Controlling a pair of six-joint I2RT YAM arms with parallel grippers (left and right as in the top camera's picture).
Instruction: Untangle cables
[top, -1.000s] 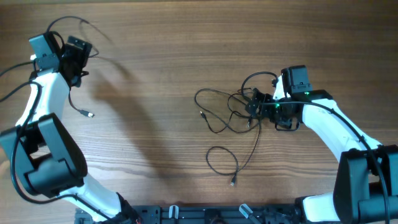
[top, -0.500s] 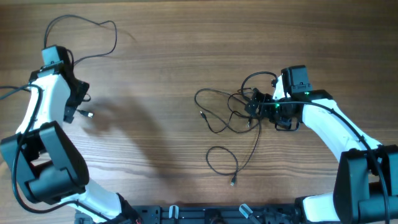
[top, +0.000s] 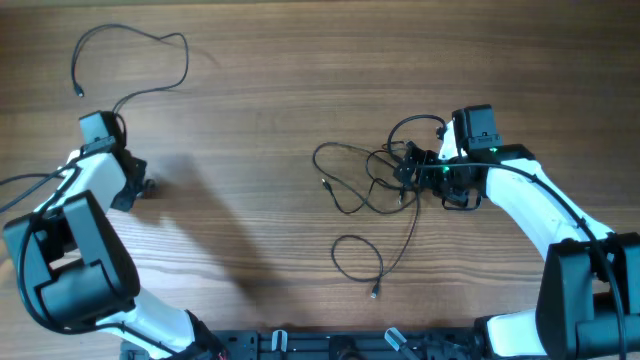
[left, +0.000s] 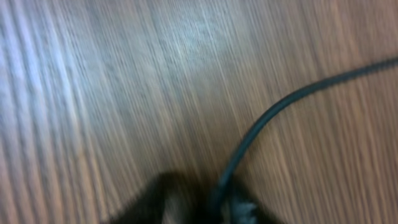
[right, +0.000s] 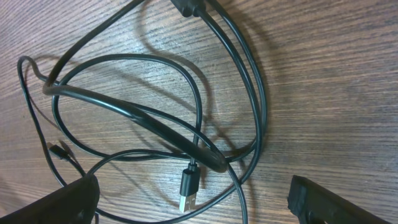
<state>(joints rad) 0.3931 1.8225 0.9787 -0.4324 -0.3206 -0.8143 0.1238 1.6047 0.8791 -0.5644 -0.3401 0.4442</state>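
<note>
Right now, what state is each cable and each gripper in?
Tangle, knotted, loops crossing one another.
Loose cable, slack, lying apart from the tangle at far left.
Plug, unplugged, lying flat.
Left gripper, low beside a cable; mostly shut and still closing.
Right gripper, open, over the tangle.

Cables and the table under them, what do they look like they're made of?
Cables: likely rubber or plastic sheathing, black and smooth with a soft sheen; highlights run along their curves. One plug has a matte black shell and a silvery, probably metal tip. Table: wood or wood-look laminate, brown, with visible grain lines and low gloss; can't tell which.
</note>
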